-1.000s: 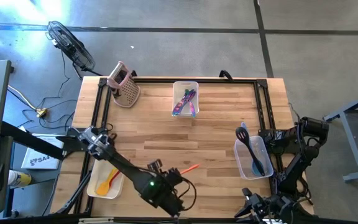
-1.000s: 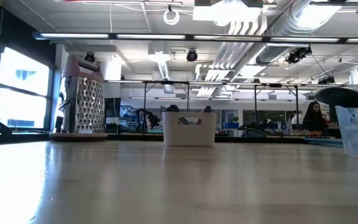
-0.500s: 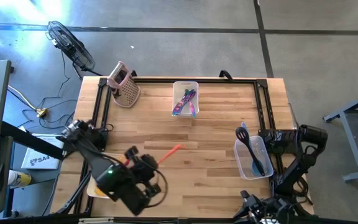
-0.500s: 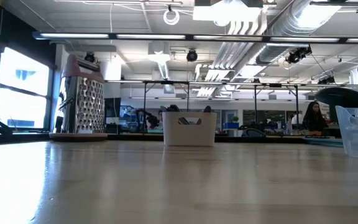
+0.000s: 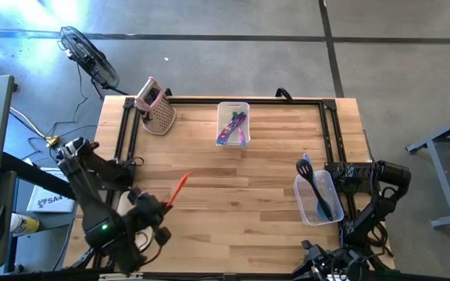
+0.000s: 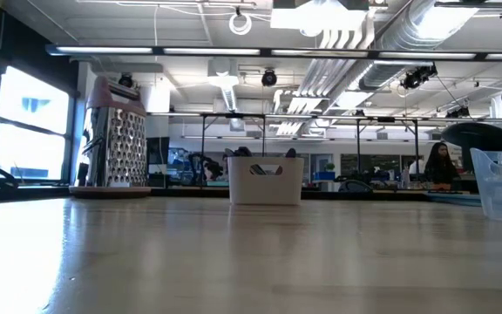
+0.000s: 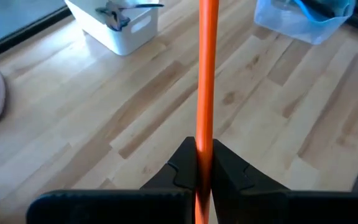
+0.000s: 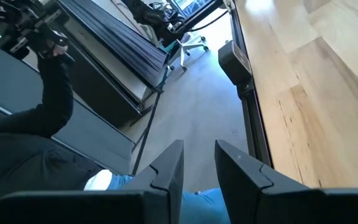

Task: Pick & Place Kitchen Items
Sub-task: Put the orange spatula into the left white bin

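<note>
Your left gripper (image 7: 202, 177) is clamped on the slim orange plastic utensil handle (image 7: 206, 74), which runs straight out ahead of its fingers (image 7: 180, 171) over the light wooden slatted table (image 5: 272, 164). In the high view that gripper (image 5: 156, 206) sits over the table's near left part, the orange handle (image 5: 178, 189) slanting away from it toward the table's middle. Well ahead of it stands the white rectangular plastic bin (image 7: 114, 25) holding purple and blue utensils (image 5: 233, 127). Off to one side, farther out, is the pink box grater (image 5: 156, 107). On the opposite side is the clear rectangular plastic bin (image 5: 319, 197) with a black spatula (image 5: 312, 183) and a blue utensil (image 5: 323, 204) lying in it.

Your right gripper (image 8: 199, 163) waits at the table's near edge, right of the middle, near the clear bin, its fingers (image 8: 169, 165) standing a little apart with nothing between them. Past them you see floor and a person's dark sleeve (image 8: 55, 99)
</note>
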You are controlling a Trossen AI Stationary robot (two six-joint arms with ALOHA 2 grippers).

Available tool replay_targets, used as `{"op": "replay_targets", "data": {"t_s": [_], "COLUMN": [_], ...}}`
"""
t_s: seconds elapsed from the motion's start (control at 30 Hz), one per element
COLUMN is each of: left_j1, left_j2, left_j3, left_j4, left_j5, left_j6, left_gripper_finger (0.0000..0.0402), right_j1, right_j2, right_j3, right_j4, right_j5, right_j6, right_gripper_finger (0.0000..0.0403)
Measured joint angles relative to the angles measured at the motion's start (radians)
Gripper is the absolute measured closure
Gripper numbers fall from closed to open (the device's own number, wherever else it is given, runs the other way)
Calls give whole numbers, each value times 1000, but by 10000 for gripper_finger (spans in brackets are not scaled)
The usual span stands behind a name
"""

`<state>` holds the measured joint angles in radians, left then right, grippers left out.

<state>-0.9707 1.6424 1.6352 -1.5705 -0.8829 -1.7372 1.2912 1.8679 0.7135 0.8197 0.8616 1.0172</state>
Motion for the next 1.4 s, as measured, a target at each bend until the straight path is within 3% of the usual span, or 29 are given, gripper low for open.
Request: {"op": "replay_targets", "data": {"t_s": [0.4,0.67,0.83,1.1,1.4], "left_j1": [-120,-138,-139,-283,-368], "left_j2": [7,2,2,12,93], "left_j3": [-169,-261,-297,-335,-324], "left_j4": [2,0,-1,-2,60], "left_j5": [-2,110,237,397,539], "left_j6": [-267,-384,-455,-648,-667], "left_gripper_finger": [388,388,388,388,388], "right_j1": [-4,-11,-18,-17,-19], "right_j2": [0,1,2,2,2], "right_j3": [0,0,0,0,0], "right_j4": [-1,-7,-22,-26,-23], "right_j5": [4,4,4,3,4], "right_j6": [-8,-106,-105,-102,-75], "right_gripper_finger": [319,319,319,319,319]}}
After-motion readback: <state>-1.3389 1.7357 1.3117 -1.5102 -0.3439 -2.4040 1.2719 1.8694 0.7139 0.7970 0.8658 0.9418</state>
